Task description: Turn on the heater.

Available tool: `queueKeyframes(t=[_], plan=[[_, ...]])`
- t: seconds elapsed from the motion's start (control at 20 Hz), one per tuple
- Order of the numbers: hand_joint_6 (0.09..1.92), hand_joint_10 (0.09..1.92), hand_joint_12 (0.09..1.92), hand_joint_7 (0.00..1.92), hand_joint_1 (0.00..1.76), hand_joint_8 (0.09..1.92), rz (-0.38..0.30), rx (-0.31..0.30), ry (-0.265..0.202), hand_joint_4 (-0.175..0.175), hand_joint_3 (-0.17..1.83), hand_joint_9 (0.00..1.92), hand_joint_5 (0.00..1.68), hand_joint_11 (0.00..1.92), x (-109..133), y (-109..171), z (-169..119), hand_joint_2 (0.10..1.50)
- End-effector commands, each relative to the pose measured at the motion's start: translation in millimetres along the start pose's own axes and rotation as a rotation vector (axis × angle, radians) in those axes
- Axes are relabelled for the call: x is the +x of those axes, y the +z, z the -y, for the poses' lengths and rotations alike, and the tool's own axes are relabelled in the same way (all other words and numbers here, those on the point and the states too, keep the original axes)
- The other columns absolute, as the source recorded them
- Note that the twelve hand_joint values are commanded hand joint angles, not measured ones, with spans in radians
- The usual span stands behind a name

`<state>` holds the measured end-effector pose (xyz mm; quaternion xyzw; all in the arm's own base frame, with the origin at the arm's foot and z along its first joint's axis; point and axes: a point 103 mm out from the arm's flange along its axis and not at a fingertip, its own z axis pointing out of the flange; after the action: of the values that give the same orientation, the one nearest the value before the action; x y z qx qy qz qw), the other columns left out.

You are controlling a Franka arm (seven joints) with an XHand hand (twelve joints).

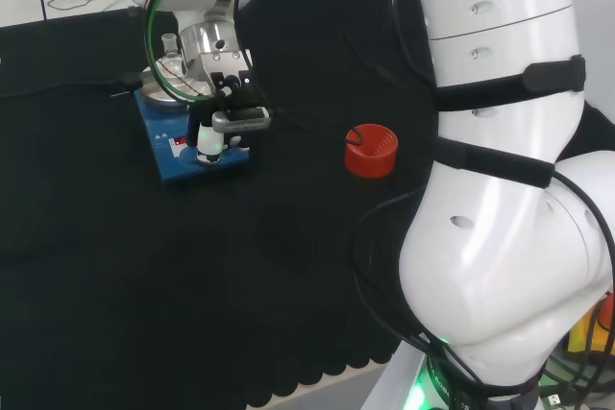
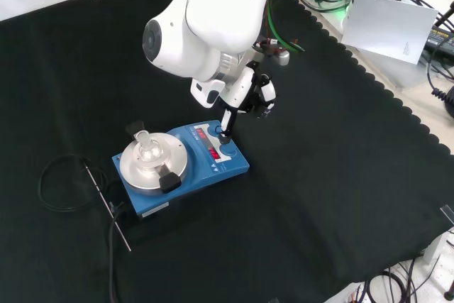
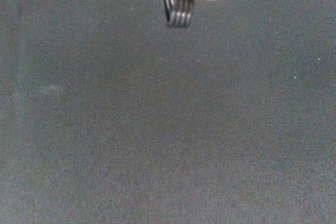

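Heater [image 2: 181, 168]: 1, blue; 1 flask [image 2: 147, 151] on plate; fingers [image 2: 227, 129] touching panel.

Matt black cloth [image 2: 340, 196], glossy blue heater [image 2: 227, 169] with brushed metal plate [image 2: 135, 174], ribbed red ring [image 1: 371, 151]

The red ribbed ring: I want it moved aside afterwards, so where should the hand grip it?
Judging by the head view, come from above and pinch the red ribbed ring across its rim: it stands upright and open-topped, apart from the blue heater.
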<state>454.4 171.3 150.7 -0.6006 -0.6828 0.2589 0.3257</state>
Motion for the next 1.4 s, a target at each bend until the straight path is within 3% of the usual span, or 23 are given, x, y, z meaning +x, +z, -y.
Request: queueKeyframes(t=[0.05, 1.4], plan=[[0.12, 1.38, 1.32, 1.64, 1.42, 1.4, 0.002, 0.01, 0.001, -0.048, 1.06, 1.75, 0.3, 1.37, 0.2, 0.9, -0.4, 0.68], [0.11, 1.38, 1.32, 1.64, 1.42, 1.4, 0.022, 0.033, 0.007, -0.051, 1.07, 1.75, 0.35, 1.37, -0.7, 5.6, -4.9, 0.68]])
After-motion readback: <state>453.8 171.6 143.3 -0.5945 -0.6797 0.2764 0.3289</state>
